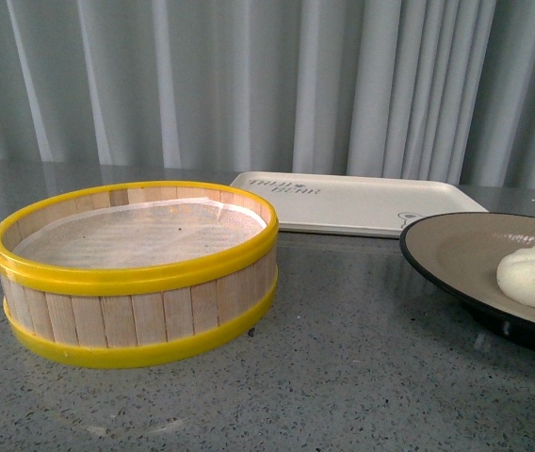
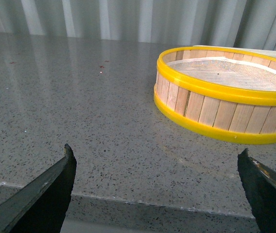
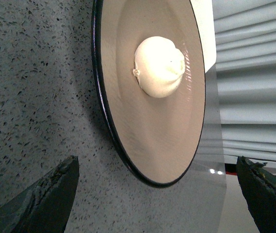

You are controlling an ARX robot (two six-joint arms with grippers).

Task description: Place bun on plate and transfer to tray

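Right gripper (image 3: 157, 162) stands wide open and empty, I think because the small white pleated bun (image 1: 534, 278) already lies on the round tan black-rimmed plate (image 1: 418, 259) at the frame's right edge, with the flat cream-white tray (image 1: 362, 202) behind.

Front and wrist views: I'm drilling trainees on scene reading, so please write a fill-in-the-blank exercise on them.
The bun rests on the ____.
The rims of the steamer basket are coloured ____.
The left hand and the right hand are both ____.
Missing words: plate; yellow; open.
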